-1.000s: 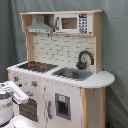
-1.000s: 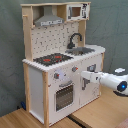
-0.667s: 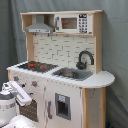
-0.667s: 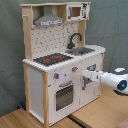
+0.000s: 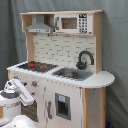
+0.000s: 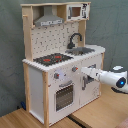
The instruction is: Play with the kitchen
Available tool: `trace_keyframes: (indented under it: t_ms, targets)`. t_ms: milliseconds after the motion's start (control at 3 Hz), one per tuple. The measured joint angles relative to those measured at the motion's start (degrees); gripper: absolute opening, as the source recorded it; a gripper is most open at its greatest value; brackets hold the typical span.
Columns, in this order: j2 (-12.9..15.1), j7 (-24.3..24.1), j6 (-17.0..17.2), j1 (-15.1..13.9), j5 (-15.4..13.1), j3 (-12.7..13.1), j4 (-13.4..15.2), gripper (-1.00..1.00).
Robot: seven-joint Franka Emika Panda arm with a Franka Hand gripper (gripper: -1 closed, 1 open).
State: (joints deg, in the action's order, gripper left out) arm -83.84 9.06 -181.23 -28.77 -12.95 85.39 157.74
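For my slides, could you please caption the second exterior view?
Robot arm reaching toward the front of a toy kitchen.

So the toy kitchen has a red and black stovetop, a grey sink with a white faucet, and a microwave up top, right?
Not quite: the faucet is black, not white, as both exterior views show. The rest holds: the toy kitchen has a red and black stovetop, a grey sink and a microwave on top.
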Motion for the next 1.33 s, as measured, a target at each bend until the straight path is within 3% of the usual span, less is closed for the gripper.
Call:
trace_keyframes:
  t_ms: [667,1000,1333]
  targets:
    - [-0.6,-5.2,-11.1,-4.3,2.5,-0.4,-0.1,1.00]
    - [-0.7,-5.3,-16.5,-6.6,6.1,-0.4,0.0,1.00]
    - [-0.7,-8.0,-18.8,-9.4,10.1,0.9,0.0,1.00]
